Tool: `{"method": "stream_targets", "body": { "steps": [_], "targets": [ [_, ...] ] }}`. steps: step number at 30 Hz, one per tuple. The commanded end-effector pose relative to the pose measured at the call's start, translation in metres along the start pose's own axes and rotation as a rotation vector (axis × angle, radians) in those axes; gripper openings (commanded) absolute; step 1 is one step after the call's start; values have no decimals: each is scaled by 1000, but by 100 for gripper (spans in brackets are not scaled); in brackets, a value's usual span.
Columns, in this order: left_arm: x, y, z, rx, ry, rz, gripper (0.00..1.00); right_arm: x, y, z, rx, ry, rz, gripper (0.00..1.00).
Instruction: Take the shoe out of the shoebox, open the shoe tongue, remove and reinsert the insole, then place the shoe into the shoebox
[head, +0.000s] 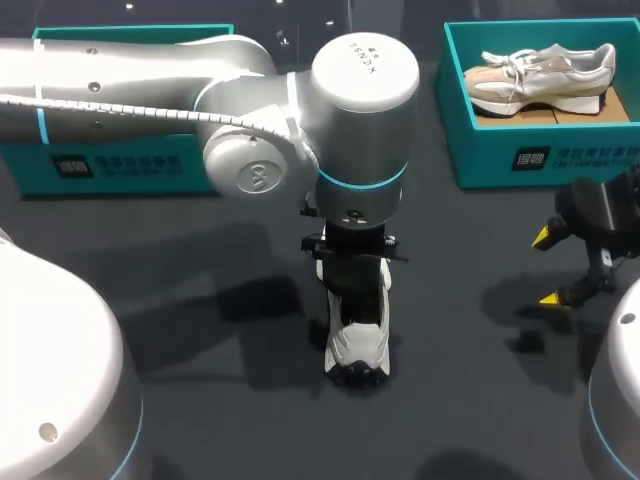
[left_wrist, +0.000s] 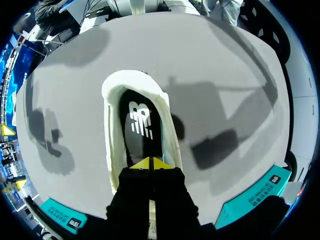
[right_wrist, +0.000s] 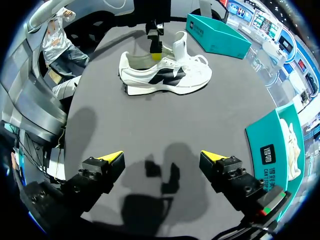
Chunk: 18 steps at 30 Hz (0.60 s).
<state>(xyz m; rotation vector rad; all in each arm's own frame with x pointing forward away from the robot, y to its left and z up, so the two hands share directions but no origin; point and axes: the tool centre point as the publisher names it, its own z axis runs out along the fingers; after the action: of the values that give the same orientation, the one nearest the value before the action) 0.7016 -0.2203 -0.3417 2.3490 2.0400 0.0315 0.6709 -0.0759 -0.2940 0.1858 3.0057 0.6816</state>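
As things stand: white-and-black mesh sneaker (head: 357, 335) is out of the box, upright on the dark grey table (head: 180, 400), well apart from the teal cardboard shoebox (head: 505, 160).
Left gripper (left_wrist: 150, 163): yellow tips pressed together, down in the sneaker's mouth at the front end of the black printed insole (left_wrist: 140, 125); whether they pinch it, I cannot tell.
White tongue (right_wrist: 180, 44): standing up, open.
Right gripper (right_wrist: 162, 156): fingers wide apart, empty, well away from the sneaker.
Done, by my reading: unboxing, tongue.
Left to do: insole out and back in, then reboxing.
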Motion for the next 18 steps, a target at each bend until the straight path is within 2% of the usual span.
{"method": "stream_targets", "body": {
  "steps": [1, 12, 15, 18],
  "targets": [
    [-5, 2, 0, -24, 16, -14, 0, 2, 0, 0, 2, -4, 0, 100],
    [-7, 9, 9, -31, 7, -50, 0, 2, 0, 0, 2, -4, 0, 100],
    [-4, 10, 9, -29, 9, -55, 24, 2, 0, 0, 2, -4, 0, 100],
    [-3, 8, 8, -29, 9, -57, 38, 2, 0, 0, 2, -4, 0, 100]
  ]
}}
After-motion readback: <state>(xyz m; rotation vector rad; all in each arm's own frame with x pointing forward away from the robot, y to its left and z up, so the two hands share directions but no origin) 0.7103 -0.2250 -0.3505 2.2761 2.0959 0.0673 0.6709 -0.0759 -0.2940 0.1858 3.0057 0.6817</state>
